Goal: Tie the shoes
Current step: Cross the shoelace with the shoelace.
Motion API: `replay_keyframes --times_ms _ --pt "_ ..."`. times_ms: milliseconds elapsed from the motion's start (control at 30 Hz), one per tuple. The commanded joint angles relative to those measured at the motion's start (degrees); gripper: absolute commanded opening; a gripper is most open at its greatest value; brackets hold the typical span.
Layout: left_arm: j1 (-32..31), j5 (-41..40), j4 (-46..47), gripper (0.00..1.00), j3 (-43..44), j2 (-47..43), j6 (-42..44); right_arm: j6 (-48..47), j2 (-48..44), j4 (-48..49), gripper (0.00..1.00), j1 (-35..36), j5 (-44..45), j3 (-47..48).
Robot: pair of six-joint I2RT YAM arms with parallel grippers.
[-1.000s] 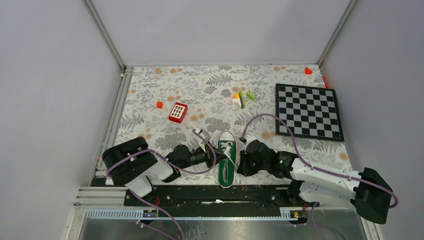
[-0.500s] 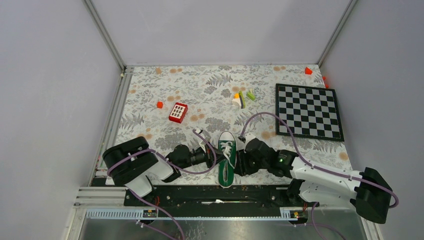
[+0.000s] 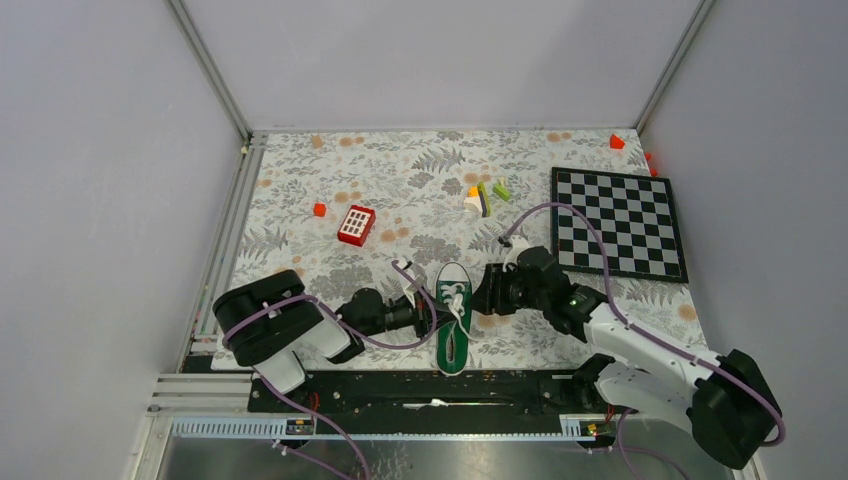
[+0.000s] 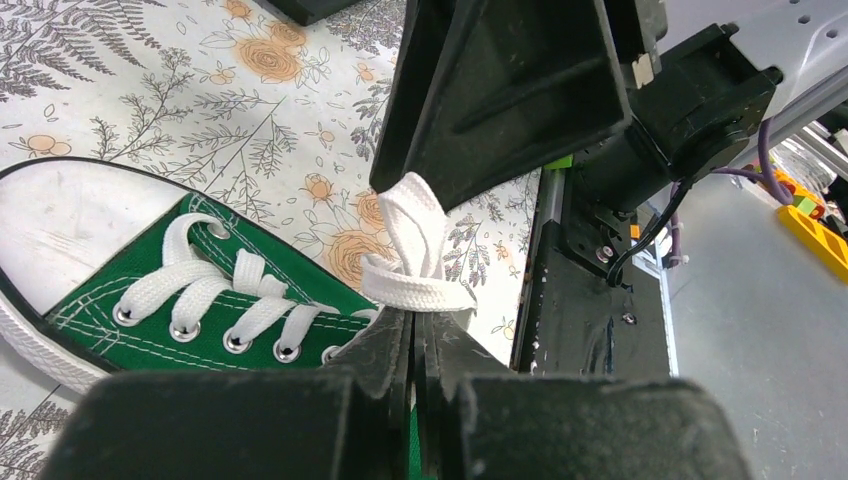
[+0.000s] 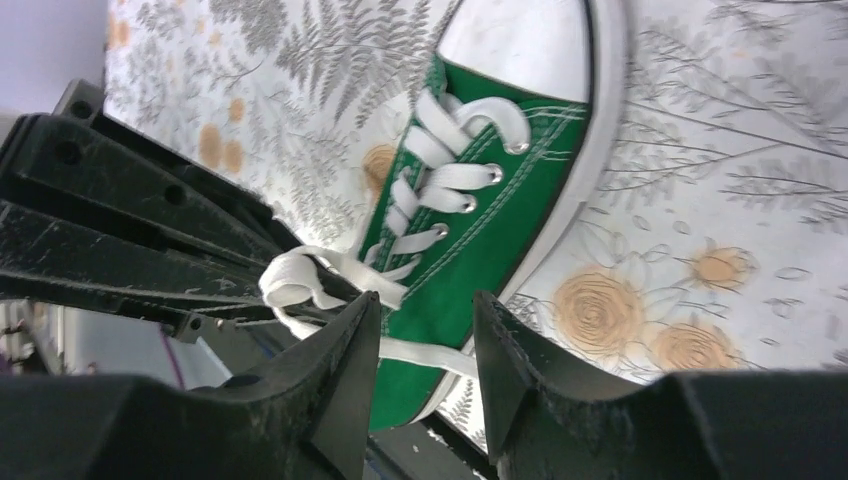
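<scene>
The sneaker (image 5: 500,230) is matt canvas, with woven cloth laces (image 5: 460,178) and rubber toe cap (image 5: 510,40).

Chessboard (image 3: 618,222) right; red-white keypad block (image 3: 356,225) left, orange cube (image 3: 319,209) near it; coloured blocks (image 3: 486,195) between; floral cloth (image 3: 400,175).

Fingers (image 4: 380,360) tight beside sneaker (image 3: 452,340); open mat (image 3: 400,180) beyond

The floral-patterned tabletop (image 3: 400,170) carried a green canvas sneaker (image 3: 455,347) with white laces near the front edge, a red-and-white keypad-like block (image 3: 356,225) left of centre, and a black-and-white chessboard (image 3: 618,222) at right.
</scene>
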Motion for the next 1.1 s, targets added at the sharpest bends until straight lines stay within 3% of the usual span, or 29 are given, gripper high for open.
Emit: replay_keyframes --times_ms 0,233,667,867,1000,1067 --pt "-0.17 3.1 4.11 0.0 0.4 -1.79 1.51 2.08 2.46 11.7 0.47 -0.97 -9.98 -1.45" --pt "-0.1 1.09 4.08 0.0 -0.89 -2.67 1.85 1.57 3.13 14.93 0.42 -0.96 -12.55 -2.68" --pt "-0.1 -0.75 4.09 0.0 -1.32 -2.62 1.34 1.68 8.56 17.03 0.43 -1.03 -12.18 -2.78" --pt "-0.13 -1.04 4.1 0.0 -1.22 -2.78 1.26 2.69 10.65 18.78 0.34 -1.05 -13.6 -2.43" --pt "-0.1 -2.1 4.1 0.0 -1.22 -2.75 1.08 3.54 9.16 18.94 0.35 -1.05 -12.5 -3.28" --pt "-0.14 -3.13 4.1 0.0 -1.41 -2.75 0.99 3.88 6.88 18.37 0.42 -1.05 -11.14 -3.9"
